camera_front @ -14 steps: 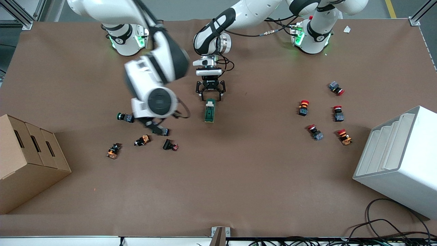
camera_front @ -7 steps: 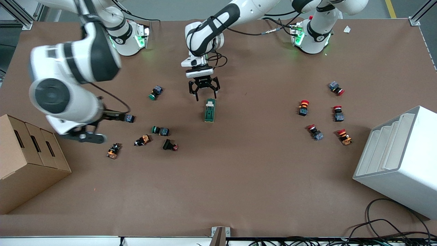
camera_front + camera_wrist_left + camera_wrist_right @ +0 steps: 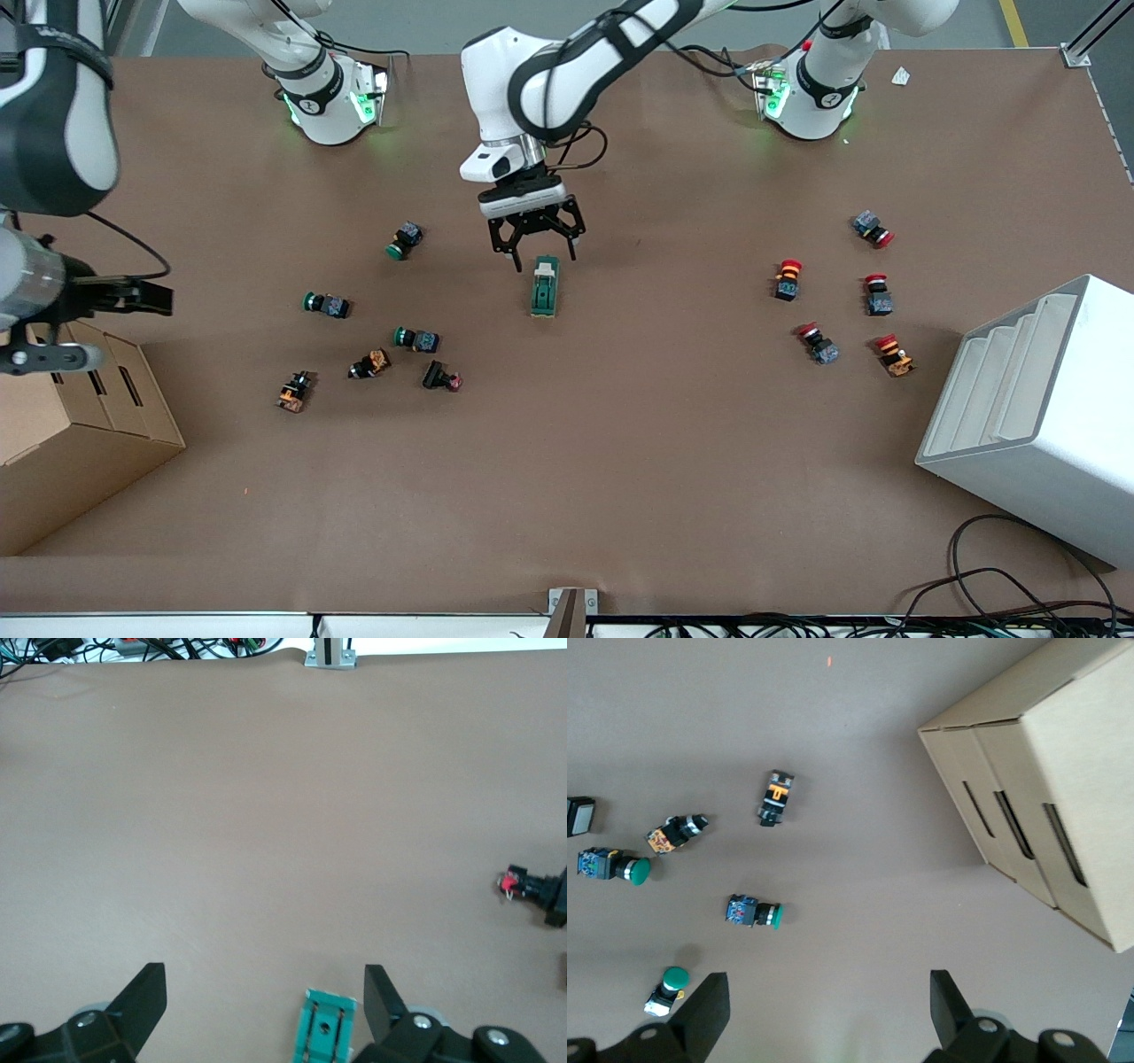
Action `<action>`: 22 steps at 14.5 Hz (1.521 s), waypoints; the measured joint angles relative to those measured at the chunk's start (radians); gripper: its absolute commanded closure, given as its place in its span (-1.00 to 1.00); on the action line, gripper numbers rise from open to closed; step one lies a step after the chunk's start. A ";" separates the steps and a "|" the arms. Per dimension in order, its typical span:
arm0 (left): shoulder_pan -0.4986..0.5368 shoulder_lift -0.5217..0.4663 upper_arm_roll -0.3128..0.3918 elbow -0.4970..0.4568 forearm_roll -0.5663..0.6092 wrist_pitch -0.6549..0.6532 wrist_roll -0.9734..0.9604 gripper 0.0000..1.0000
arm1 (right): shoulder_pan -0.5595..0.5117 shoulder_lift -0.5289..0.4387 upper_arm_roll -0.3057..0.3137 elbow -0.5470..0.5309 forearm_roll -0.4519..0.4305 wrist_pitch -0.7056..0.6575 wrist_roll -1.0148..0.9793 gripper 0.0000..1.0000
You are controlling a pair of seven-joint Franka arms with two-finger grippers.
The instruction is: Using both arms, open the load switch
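At frame centre the load switch (image 3: 544,286) lies flat on the table (image 3: 620,443); the left gripper (image 3: 534,237) hangs well above its cream end, fingers (image 3: 142,1005) spread wide, holding nothing; the right gripper (image 3: 133,297), at the frame's left edge over the cardboard box (image 3: 80,434), seems open and empty.

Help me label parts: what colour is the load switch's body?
Dark green, with a cream lever end; the load switch shows best in the front view.

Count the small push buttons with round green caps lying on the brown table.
3. One lies between the right arm's base and the others; one sits nearest the cardboard box; one is nearest the front camera. None seems hidden.
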 measured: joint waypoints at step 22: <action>0.393 -0.267 0.004 0.091 -0.413 -0.312 0.903 -1.00 | -0.083 -0.015 0.011 0.082 0.111 -0.086 -0.081 -1.00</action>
